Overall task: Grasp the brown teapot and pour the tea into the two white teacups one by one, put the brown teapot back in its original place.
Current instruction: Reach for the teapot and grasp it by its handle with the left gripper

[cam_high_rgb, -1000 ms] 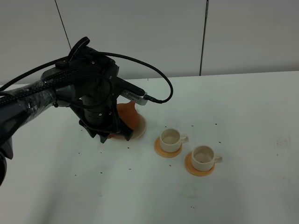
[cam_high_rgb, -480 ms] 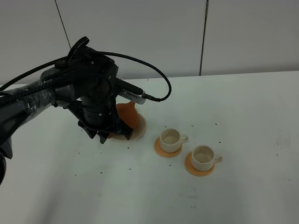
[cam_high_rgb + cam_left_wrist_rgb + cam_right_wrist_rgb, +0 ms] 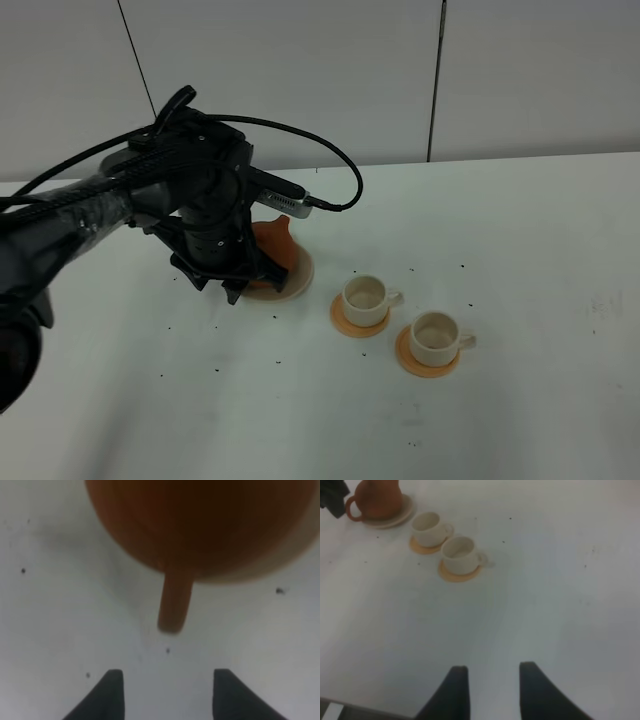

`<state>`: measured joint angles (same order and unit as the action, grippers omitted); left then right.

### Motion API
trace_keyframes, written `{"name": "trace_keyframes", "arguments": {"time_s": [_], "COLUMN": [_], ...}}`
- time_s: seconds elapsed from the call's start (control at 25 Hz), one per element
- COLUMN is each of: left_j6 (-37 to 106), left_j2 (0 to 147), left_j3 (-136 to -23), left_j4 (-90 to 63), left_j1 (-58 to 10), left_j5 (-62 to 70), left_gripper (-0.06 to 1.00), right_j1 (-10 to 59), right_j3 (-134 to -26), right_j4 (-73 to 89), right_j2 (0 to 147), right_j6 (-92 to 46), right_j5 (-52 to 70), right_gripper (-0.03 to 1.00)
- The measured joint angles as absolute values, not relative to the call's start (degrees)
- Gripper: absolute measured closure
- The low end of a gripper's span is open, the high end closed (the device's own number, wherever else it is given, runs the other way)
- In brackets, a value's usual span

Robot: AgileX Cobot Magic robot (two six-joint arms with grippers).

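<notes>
The left gripper hangs low over the white table, its two dark fingers spread apart and holding nothing. Straight ahead of the fingertips, close but not touching, stands the loop handle of the brown teapot, pointing back at the gap between the jaws. The pot's round terracotta body fills the wrist view beyond it, blurred by nearness. Seen from the high camera, the black left arm covers the handle side of the teapot and leaves only the spout side showing. The teapot sits upright on a pale saucer, whose far rim shows past the gripper.

Beyond the teapot from the left gripper, the two white teacups stand upright, each on its own round orange coaster. The nearer teacup is just beside the saucer, and the farther teacup is just beside the first. Neither seems to hold tea.

The right gripper is held well apart from the tea set above plain tabletop, its fingers parted and empty. Far ahead of it, its wrist camera takes in both cups, the teapot on its saucer, and a dark corner of the left gripper beside the teapot's handle.
</notes>
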<state>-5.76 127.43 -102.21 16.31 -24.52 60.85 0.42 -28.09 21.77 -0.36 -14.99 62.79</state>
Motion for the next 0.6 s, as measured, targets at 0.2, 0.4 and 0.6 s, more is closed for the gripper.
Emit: {"name": "trace_keyframes", "arguments": {"time_s": [0.2, 0.4, 0.6], "left_j6": [-5.8, -5.8, -6.3], "left_j2": [131.6, 133.4, 133.6], "left_j3": [-108.1, -110.7, -110.8], "left_j4": [16.2, 15.9, 15.9], "left_j1": [-24.5, -24.5, -24.5], "left_j5": [63.0, 64.4, 64.2], "left_gripper": [0.47, 0.47, 0.47], "right_j1": [0.4, 0.4, 0.4], "right_j3": [-28.1, -28.1, -28.1], "right_j4": [21.8, 21.8, 21.8], "right_j2": [-0.4, -0.4, -0.4], "right_j6": [-15.0, -15.0, -15.0], "right_j5": [62.8, 62.8, 62.8], "right_gripper": [0.72, 0.72, 0.72]}}
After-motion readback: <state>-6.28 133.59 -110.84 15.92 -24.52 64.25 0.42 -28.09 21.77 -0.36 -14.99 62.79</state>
